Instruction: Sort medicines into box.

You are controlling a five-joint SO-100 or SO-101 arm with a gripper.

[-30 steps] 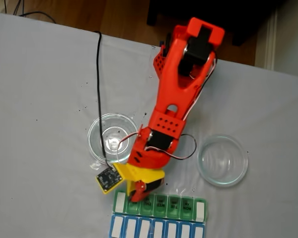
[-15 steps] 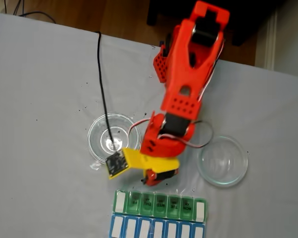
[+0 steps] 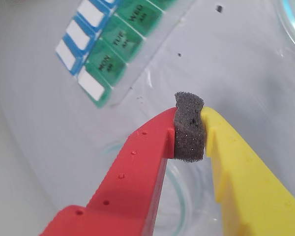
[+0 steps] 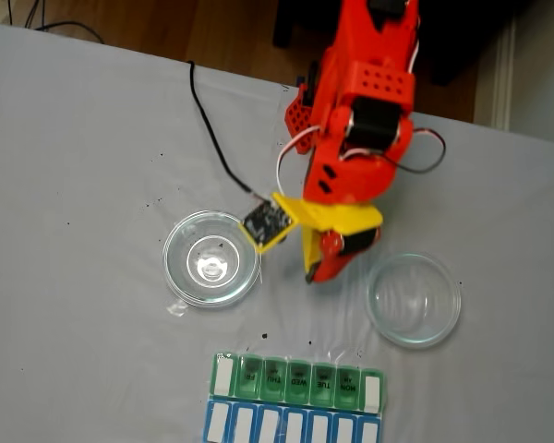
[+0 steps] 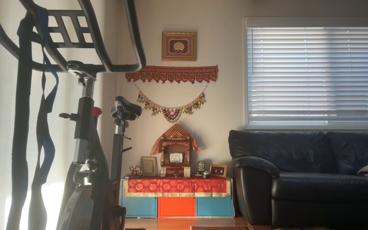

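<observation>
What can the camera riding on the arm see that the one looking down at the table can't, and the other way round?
The wrist view alone shows a dark foam pad squeezed between the gripper tips. The fixed view alone shows most of the orange arm, the black cable and nearly all of both glass dishes, sitting empty. Both show the green pill box beside the blue one.

green-and-white pill box (image 4: 297,380) flat near the table's lower edge in the fixed view, translucent day-lettered lids shut
</observation>
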